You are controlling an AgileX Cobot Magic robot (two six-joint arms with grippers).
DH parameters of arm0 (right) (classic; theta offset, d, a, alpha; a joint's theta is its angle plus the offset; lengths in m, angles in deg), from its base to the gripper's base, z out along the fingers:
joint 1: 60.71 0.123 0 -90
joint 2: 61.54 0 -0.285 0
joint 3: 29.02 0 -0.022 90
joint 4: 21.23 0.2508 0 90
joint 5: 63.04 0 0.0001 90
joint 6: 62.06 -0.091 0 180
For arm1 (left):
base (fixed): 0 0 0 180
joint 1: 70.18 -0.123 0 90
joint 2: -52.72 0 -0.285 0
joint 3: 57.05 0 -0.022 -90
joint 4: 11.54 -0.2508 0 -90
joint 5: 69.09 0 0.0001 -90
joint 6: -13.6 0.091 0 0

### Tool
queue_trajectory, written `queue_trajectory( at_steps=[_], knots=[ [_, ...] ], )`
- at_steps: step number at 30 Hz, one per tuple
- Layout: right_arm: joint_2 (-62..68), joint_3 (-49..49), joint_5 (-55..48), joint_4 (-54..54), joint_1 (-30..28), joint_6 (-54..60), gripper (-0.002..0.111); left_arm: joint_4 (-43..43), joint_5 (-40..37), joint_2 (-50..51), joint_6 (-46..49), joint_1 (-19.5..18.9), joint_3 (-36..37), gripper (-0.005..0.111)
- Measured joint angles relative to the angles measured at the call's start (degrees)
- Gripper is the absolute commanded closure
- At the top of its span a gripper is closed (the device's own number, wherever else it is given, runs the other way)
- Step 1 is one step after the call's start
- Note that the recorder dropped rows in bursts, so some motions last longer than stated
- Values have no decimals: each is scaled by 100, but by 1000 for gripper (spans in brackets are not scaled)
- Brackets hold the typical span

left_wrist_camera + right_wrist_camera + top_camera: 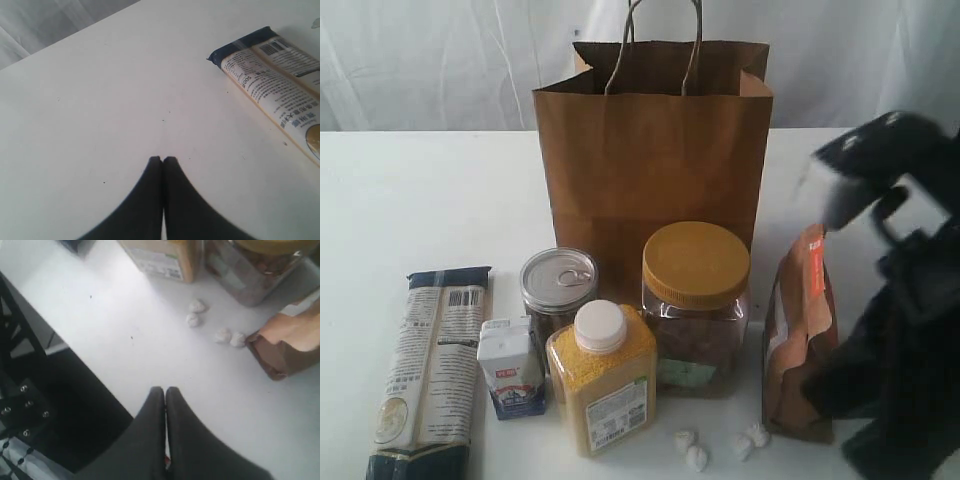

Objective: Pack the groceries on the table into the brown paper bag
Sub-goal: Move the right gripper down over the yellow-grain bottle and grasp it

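Observation:
The brown paper bag [650, 150] stands open at the back of the table [420, 200]. In front of it are the groceries: a dark-blue pasta packet [430, 370], a white carton [512, 368], a pull-tab can [558, 282], a yellow-grain bottle [603, 380], a yellow-lidded jar [696, 305], a brown-orange pouch [800, 340] and several small white pieces [695, 450]. My right arm [905, 330] looms blurred beside the pouch. My right gripper [164, 389] is shut and empty near the table's front edge, short of the white pieces [197, 312] and the pouch [290, 340]. Shut and empty too, my left gripper [163, 159] hovers over bare table, apart from the pasta packet [275, 75].
A white curtain [420, 60] hangs behind the table. In the right wrist view the table's front edge [75, 347] drops off to a dark frame [25, 405] below. The jar [255, 270] and bottle [165, 257] stand just beyond the white pieces.

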State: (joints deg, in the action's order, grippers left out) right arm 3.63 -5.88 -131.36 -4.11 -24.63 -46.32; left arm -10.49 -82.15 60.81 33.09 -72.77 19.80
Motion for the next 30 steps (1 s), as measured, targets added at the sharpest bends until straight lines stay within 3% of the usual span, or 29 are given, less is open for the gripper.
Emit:
queue_trajectory(
  at_steps=[7,10,14,16,23,25,30],
  knots=[
    [1053,-135,149,-1712,2819,-873,108,0,0,0,0,0,0,107],
    [1374,-160,162,-2335,3495,-425,108,0,0,0,0,0,0,107],
    [1593,-161,465,-2553,3785,460,107,0,0,0,0,0,0,107],
    [1635,-161,724,-2624,3813,744,100,0,0,0,0,0,0,107],
    [1639,-161,1208,-2662,3822,1575,47,0,0,0,0,0,0,107],
    [1648,-161,1393,-2662,3822,1619,41,0,0,0,0,0,0,107],
    [1648,-161,2102,-2392,3822,1339,41,0,0,0,0,0,0,107]
  ],
)
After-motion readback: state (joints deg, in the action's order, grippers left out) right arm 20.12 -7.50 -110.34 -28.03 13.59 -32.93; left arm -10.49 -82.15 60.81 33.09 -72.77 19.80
